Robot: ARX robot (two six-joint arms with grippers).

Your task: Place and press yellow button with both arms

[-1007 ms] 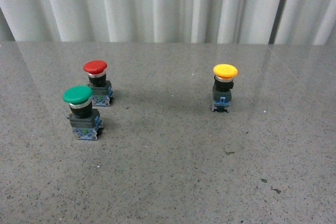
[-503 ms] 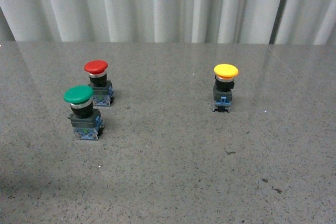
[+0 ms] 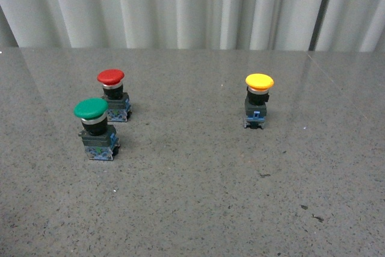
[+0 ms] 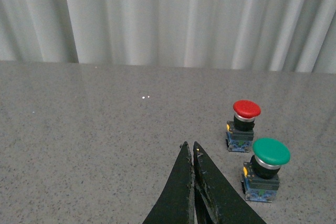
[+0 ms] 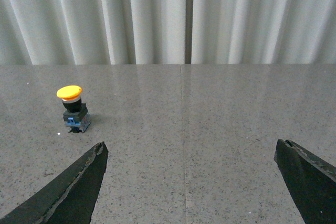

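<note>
Pleated white curtain (image 3: 180, 4): behind table.
Grey speckled table (image 3: 192, 209): bears three upright push-buttons.
Right gripper (image 5: 190, 144): jaws spread wide, empty.
Left gripper (image 4: 190, 145): jaws pressed together, holding nothing.
Yellow button (image 3: 257, 102): stands on the table's right half, well apart from the others.
Green button (image 3: 95, 127), red button (image 3: 113, 94): left half, just beside each other.

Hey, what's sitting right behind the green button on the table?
The red button stands just behind the green button, not touching; beyond lies table, then curtain. Little is hidden.
</note>
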